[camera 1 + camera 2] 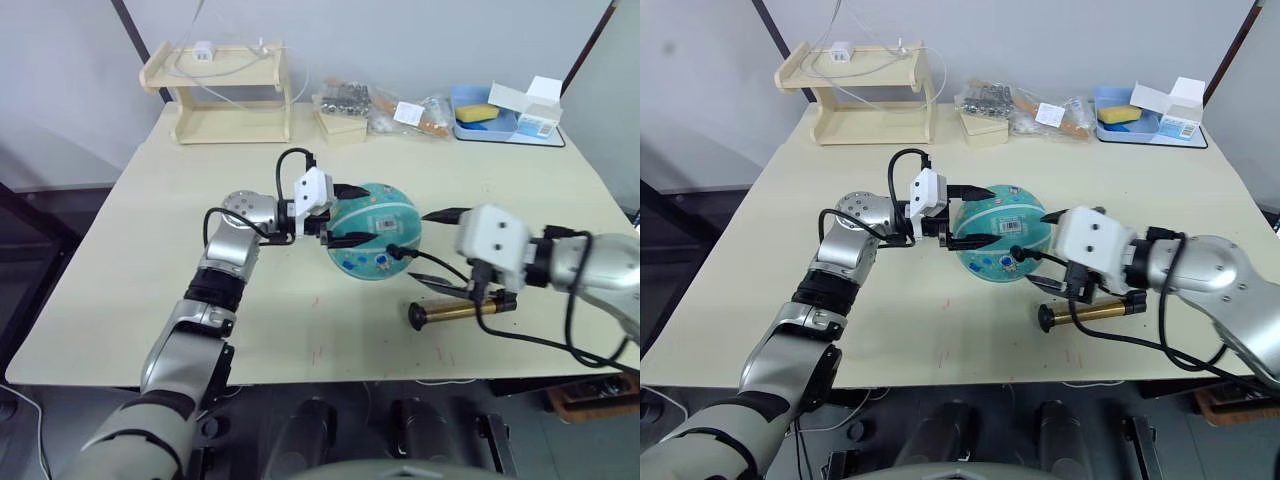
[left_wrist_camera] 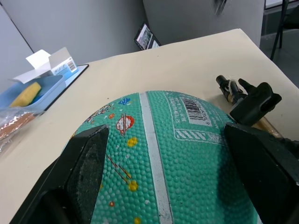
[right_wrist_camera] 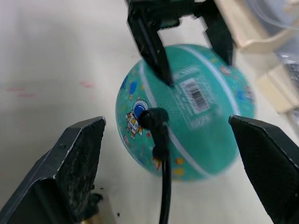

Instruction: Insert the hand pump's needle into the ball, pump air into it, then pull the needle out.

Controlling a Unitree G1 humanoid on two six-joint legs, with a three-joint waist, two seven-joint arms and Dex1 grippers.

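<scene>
A teal rubber ball (image 1: 372,228) with lighter bands, small cartoon prints and a white barcode label is seen resting on the pale cream table (image 1: 120,300), roughly at the centre of the head views. It is clasped at its 9 o'clock side by the left gripper (image 1: 338,212), whose two black fingers (image 2: 88,163) are spread wide and pressed against opposite flanks of the ball, one over the top and one lower down.

A small black fitting (image 3: 153,119) is seated against the ball's surface at its lower right side, beside an astronaut print; the needle itself is hidden inside the fitting and cannot be made out. From the fitting a thin black hose (image 3: 163,177) is led away toward the slim brass-gold pump cylinder (image 1: 455,312) with black end caps, which is laid flat on the table at about 4 o'clock from the ball, near it but not touching it.

The right gripper (image 1: 440,246) is held at 3 o'clock from the ball, just above the pump; its black fingers (image 3: 77,161) are parted wide and nothing is grasped between them, with the hose passing through the gap.

Along the table's far edge, at 11 o'clock a light wooden two-tier rack (image 1: 222,92) is placed, at 12 o'clock some clear plastic packets (image 1: 385,110), and at 1 o'clock a blue tray (image 1: 478,128) holding a yellow sponge (image 1: 481,112) and a small white box (image 1: 532,108).
</scene>
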